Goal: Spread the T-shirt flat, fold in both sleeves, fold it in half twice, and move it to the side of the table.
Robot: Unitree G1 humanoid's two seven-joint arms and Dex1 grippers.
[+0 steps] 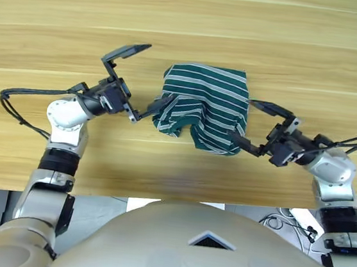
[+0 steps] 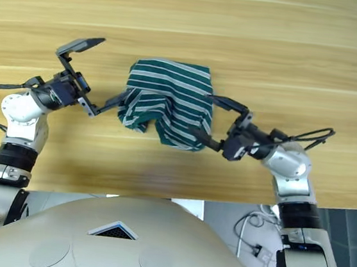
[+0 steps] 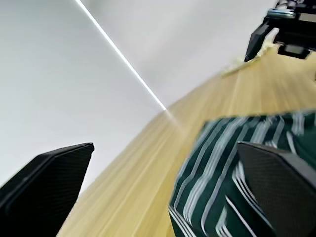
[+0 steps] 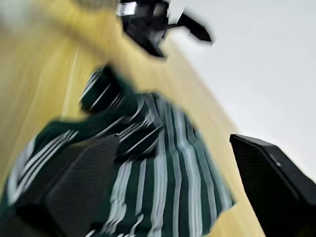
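Observation:
A dark green T-shirt (image 1: 204, 107) with white stripes lies bunched in a heap on the middle of the wooden table (image 1: 191, 19). My left gripper (image 1: 142, 81) stands open at the shirt's left side. One finger is raised over bare wood; the other finger (image 1: 155, 108) hovers above the shirt's left edge. My right gripper (image 1: 255, 125) is open at the shirt's right side, its lower finger (image 1: 240, 142) above the near right corner of the cloth. The left wrist view shows striped cloth (image 3: 222, 163) by one finger. In the right wrist view the shirt (image 4: 168, 163) lies between both fingers.
The table's front edge (image 1: 222, 201) runs close below both arms. Bare wood stretches behind the shirt and out to both sides. Cables (image 1: 285, 220) lie on the floor below the table's right front.

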